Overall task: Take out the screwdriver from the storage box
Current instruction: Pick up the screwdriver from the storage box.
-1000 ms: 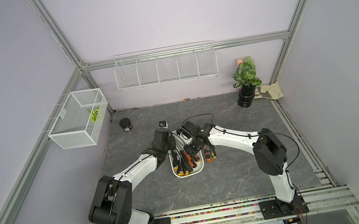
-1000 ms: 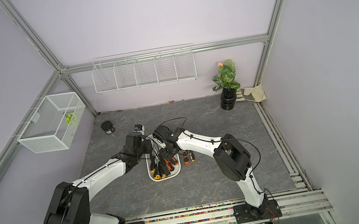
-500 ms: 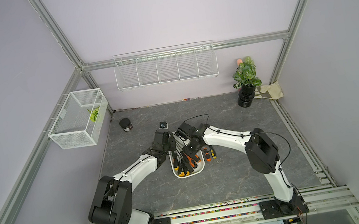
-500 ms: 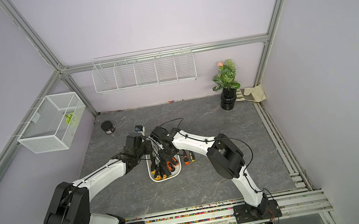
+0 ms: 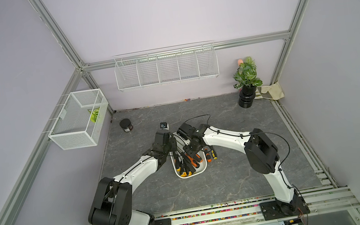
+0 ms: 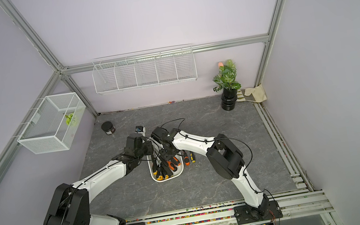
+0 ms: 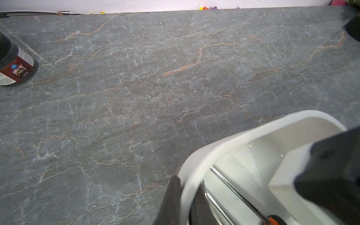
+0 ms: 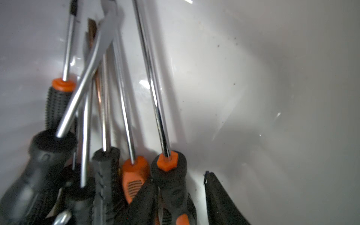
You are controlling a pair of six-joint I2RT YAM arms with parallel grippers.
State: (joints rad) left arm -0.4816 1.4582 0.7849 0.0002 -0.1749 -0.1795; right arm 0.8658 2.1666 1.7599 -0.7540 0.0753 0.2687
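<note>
The white storage box (image 5: pixel 192 175) (image 6: pixel 167 179) lies mid-table with several black-and-orange screwdrivers (image 5: pixel 187 162) (image 6: pixel 163 168) in it. My left gripper (image 5: pixel 172 154) (image 6: pixel 150 156) (image 7: pixel 185 187) is shut on the box's left rim (image 7: pixel 214 144), one finger outside the wall and one inside. My right gripper (image 5: pixel 191 151) (image 6: pixel 165 155) (image 8: pixel 180 181) reaches down into the box. Its open jaws straddle the black handle of one screwdriver (image 8: pixel 171 171) with an orange hex collar. One finger touches the handle; a gap shows at the other.
Two small screwdrivers (image 5: pixel 211 155) (image 6: pixel 188 158) lie on the table just right of the box. A black jar (image 5: pixel 126 125) (image 7: pixel 13 66) stands at the back left and a potted plant (image 5: pixel 247 83) at the back right. A wire basket (image 5: pixel 78 119) and a wire rack (image 5: pixel 166 66) hang on the walls.
My right arm has shifted left and its gripper has moved further over the handles in the box. The left arm has stayed put, but the box's near end has swung slightly right.
</note>
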